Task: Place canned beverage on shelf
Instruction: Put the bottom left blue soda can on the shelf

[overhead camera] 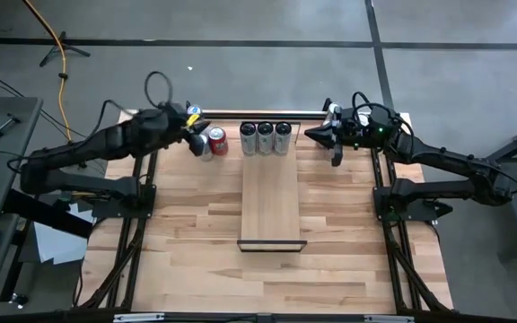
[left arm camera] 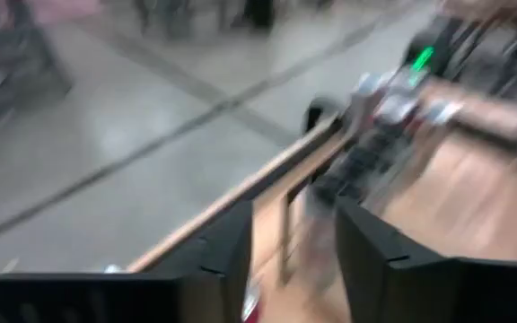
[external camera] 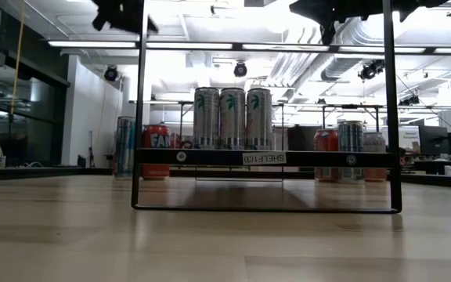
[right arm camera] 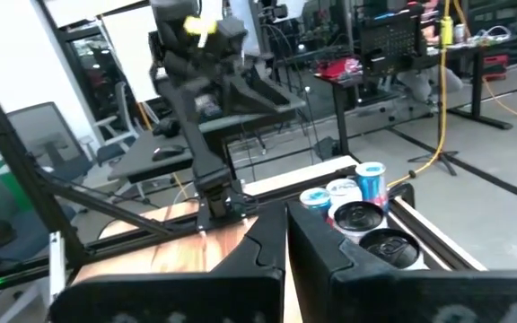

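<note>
The shelf (overhead camera: 271, 199), a pale plank in a thin dark frame, lies in the middle of the table. Three silver cans (overhead camera: 265, 138) stand upright in a row on its far end; in the low view the cans (external camera: 232, 117) stand on the shelf board (external camera: 210, 157). A red can (overhead camera: 217, 141) and a silver can (overhead camera: 204, 149) stand on the tabletop left of the shelf. My left gripper (overhead camera: 194, 140) hangs above them, open (left arm camera: 294, 242), high over the table. My right gripper (overhead camera: 311, 135) is shut (right arm camera: 286, 229), raised to the right of the shelf's cans.
More cans stand on the tabletop at the back: a red can (external camera: 325, 150) and silver cans (external camera: 351, 149) on the right. A rail (overhead camera: 240, 113) runs along the table's far edge.
</note>
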Controlling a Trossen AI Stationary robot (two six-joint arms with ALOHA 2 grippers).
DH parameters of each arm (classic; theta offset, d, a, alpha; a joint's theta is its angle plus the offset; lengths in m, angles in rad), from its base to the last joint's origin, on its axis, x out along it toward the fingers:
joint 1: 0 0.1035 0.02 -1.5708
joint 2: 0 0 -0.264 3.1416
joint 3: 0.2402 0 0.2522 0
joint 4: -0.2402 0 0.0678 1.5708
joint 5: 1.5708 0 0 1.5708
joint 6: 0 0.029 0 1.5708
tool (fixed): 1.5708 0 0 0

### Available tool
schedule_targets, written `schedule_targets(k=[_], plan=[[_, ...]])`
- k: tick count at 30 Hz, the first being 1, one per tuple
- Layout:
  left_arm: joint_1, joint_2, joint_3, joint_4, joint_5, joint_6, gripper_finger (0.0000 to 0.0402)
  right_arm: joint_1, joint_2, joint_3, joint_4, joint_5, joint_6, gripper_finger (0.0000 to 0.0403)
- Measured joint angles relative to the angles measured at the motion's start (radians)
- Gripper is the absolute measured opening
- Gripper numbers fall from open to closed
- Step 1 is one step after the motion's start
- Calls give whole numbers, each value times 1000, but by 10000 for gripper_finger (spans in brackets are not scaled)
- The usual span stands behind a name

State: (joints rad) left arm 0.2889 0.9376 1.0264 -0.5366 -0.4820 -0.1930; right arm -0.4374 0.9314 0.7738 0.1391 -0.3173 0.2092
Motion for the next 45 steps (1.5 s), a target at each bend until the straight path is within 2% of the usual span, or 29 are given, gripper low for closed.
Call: schedule_targets(k=[4,8,12,15,29,40,45], plan=[[129,72,56,-145,31,-65,191,0,0,0,-8,28,-1,0],[249,170,61,-245,172,-96,249,0,0,0,-37,29,-7,0],[295,262,63,-322,273,-143,290,0,0,0,-62,29,-5,0],[292,307,63,-333,282,-142,307,0,0,0,-70,29,-5,0],[293,432,63,-361,264,-165,315,0,0,0,-80,28,-7,0],[285,519,63,-378,298,-173,314,0,0,0,-92,28,-2,0],[266,522,62,-395,297,-174,289,0,0,0,-92,28,-6,0]])
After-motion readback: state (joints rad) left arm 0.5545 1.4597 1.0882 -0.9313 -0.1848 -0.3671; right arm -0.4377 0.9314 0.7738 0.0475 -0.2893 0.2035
